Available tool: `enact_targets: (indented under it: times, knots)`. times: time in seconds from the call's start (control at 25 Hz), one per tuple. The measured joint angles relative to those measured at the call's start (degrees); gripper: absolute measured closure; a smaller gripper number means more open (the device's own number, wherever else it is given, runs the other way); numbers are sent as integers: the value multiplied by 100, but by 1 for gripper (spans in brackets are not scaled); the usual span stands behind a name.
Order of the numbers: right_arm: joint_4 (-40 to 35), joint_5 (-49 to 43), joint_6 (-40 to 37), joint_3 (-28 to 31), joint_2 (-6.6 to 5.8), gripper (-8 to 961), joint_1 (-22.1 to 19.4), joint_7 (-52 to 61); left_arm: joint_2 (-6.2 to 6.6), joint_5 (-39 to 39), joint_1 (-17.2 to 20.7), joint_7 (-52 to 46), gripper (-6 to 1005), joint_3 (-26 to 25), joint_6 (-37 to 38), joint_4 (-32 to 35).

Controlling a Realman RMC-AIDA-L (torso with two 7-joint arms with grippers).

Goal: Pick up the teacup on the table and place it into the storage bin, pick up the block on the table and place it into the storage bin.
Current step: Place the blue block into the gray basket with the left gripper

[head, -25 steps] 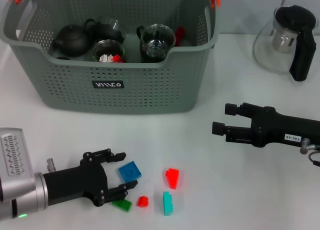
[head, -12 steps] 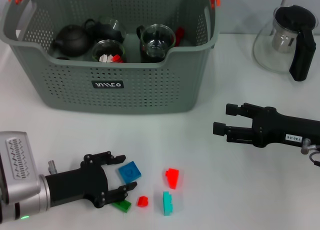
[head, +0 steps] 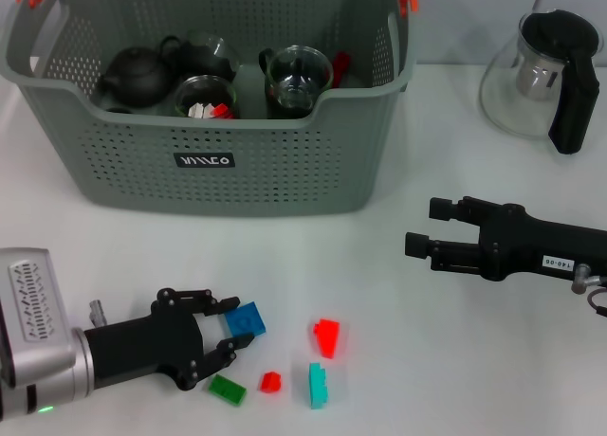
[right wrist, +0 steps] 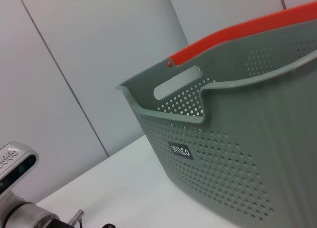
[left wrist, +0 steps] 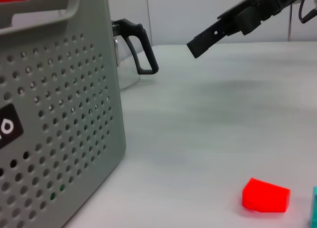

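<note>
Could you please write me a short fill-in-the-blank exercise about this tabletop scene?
1. The left pincer has its fingers around the ____ block.
2. The right pincer hovers over the table, holding ____.
3. The glass teapot stands outside the storage bin, to the robot's ____.

Missing words: blue; nothing; right

I'm seeing a grey perforated plastic storage bin (head: 256,171) (orange-red clips, black label), a square blue block (head: 247,318), a green flat block (head: 228,389), two red blocks, and a teal one (head: 318,384) lying on white table (head: 379,256).
</note>
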Motion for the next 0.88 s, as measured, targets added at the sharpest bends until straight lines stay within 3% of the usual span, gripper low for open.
enact_targets:
  times: [0.2,0.28,0.52,0.6,0.72,0.88]
  knots:
    - [0,0,-3,0,-1,27,-1,0,14,1,-5,-66,598,-68,271,70]
    - [-1,1,-7,0,-6,27,-1,0,39,1,-3,-181,597,-306,705,187]
    - [0,1,-4,-1,-9,27,3,0,371,-69,-283,-806,596,-1686,2869,422]
    - [-1,0,-3,-4,-9,27,17,0,464,-266,-442,-1173,595,-1927,3306,484]
    - [-1,0,-1,-17,-6,27,35,0,598,-912,-757,-1942,594,-2050,3509,566]
    - [-1,0,-19,-16,0,27,43,-13,761,-1569,-1253,-2814,593,-2050,3161,625]
